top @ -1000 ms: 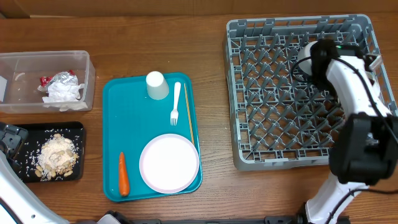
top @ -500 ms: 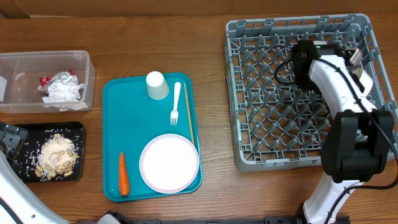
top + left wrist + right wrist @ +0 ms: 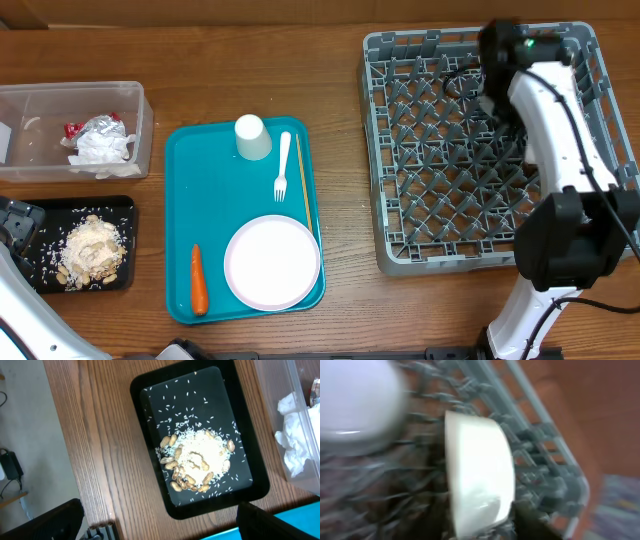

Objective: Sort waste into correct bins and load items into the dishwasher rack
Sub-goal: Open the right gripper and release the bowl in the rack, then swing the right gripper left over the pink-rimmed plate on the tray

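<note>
Bowl (image 3: 477, 475) stands on edge in the dishwasher rack (image 3: 430, 200), a 2nd bowl (image 3: 357, 405) at its 10 o'clock; the view is blurred. Napkin (image 3: 100, 147) and foil (image 3: 98, 126) are binned, so waste looks sorted. Cup (image 3: 252, 137), fork (image 3: 283, 165) and plate (image 3: 272, 263) remain. The right arm (image 3: 545, 110) has swung from mid-rack to the 12 o'clock rim; the right end effector is half open; I cannot tell whether it is opening, closing or still. The left end effector (image 3: 157, 522) gapes, empty.
</note>
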You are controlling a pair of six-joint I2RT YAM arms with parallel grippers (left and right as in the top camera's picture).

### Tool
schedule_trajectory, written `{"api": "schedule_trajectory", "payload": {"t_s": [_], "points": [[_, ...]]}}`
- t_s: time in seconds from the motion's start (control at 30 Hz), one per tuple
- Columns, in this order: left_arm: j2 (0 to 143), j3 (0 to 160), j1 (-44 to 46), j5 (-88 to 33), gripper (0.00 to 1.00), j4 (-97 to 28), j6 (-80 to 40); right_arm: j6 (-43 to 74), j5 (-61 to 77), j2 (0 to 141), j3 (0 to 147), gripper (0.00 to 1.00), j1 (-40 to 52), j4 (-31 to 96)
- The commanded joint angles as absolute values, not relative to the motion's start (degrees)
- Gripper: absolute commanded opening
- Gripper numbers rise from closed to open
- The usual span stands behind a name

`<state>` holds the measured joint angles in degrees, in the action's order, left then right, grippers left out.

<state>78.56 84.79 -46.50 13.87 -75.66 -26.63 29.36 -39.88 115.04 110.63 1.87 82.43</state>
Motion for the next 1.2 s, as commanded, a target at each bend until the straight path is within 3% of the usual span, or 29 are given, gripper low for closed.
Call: {"api": "schedule_trajectory", "payload": {"t_s": [0.0,0.07,0.17,0.4,0.77,1.17], "points": [[78.76,85.97,-46.57,13.65,1.00,-75.64,-27.22,24.75,-21.89,115.09,119.28,0.72,1.76,83.29],[78.76,85.97,-46.57,13.65,1.00,-75.64,-27.22,24.77,-17.32,114.98,123.70,0.79,1.76,84.31],[78.76,85.97,-46.57,13.65,1.00,-75.64,-27.22,24.82,-13.26,114.74,130.02,0.99,1.74,86.74],[78.76,85.97,-46.57,13.65,1.00,-75.64,-27.22,24.32,-4.08,112.77,139.61,1.00,0.10,91.79],[78.76,85.97,-46.57,13.65,1.00,-75.64,-27.22,16.01,27.64,111.66,139.68,1.00,1.83,92.14],[78.76,85.97,-46.57,13.65,1.00,-75.64,-27.22,19.20,12.64,111.81,138.43,1.00,23.62,96.97]]}}
